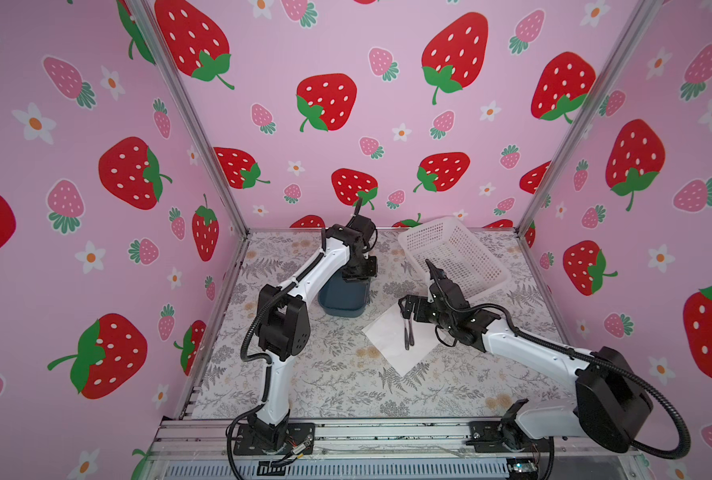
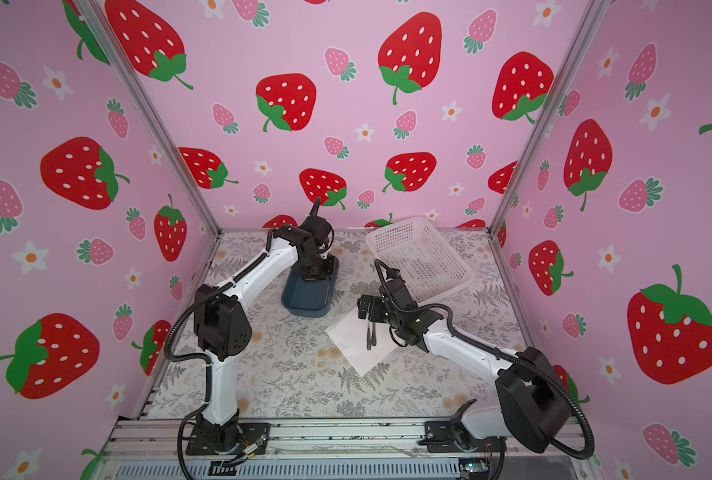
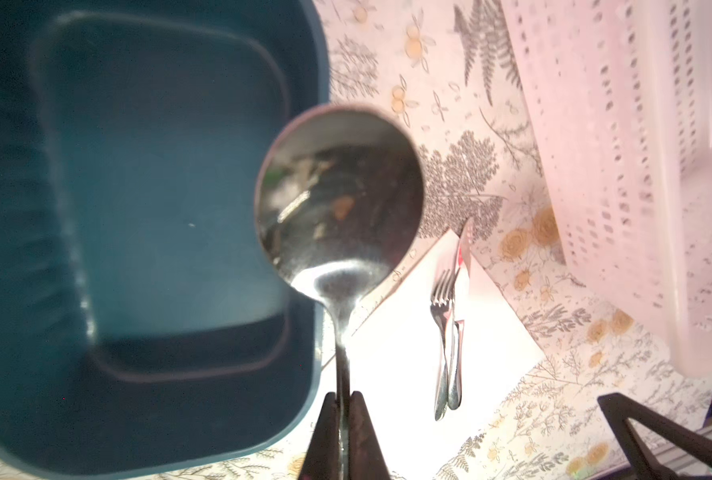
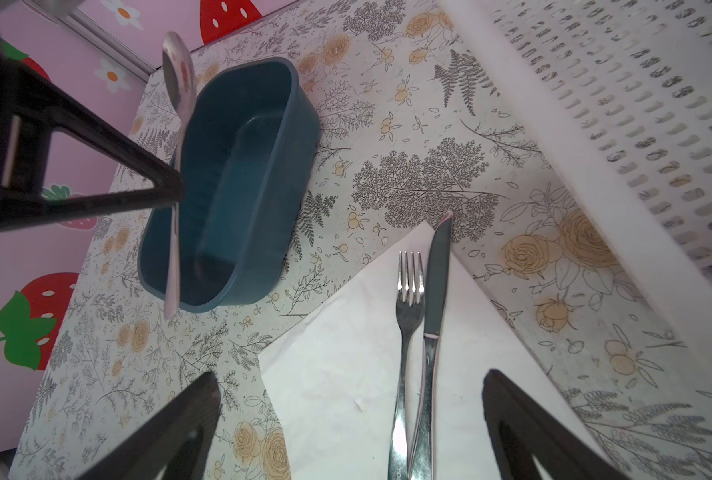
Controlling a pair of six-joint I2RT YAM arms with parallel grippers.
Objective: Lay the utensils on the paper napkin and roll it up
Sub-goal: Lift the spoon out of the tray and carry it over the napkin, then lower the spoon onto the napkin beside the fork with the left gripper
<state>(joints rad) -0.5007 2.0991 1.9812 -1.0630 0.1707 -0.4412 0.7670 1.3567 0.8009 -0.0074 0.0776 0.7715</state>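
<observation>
Pinching the hard, slippery spoon (image 3: 339,195) by its thin handle in the left jaws at the blue tub (image 1: 341,301), mid-frame in a top view — with right jaws spread wide above fork (image 4: 408,316), knife (image 4: 437,270) and floppy paper napkin (image 1: 383,337), just lower right of it.

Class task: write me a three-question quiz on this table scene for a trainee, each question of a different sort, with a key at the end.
1. True or false: the fork and knife rest side by side on the paper napkin.
2. What does the left gripper hold? A fork, B spoon, C knife.
3. Is the right gripper open or shut?
Key: 1 true; 2 B; 3 open.
</observation>
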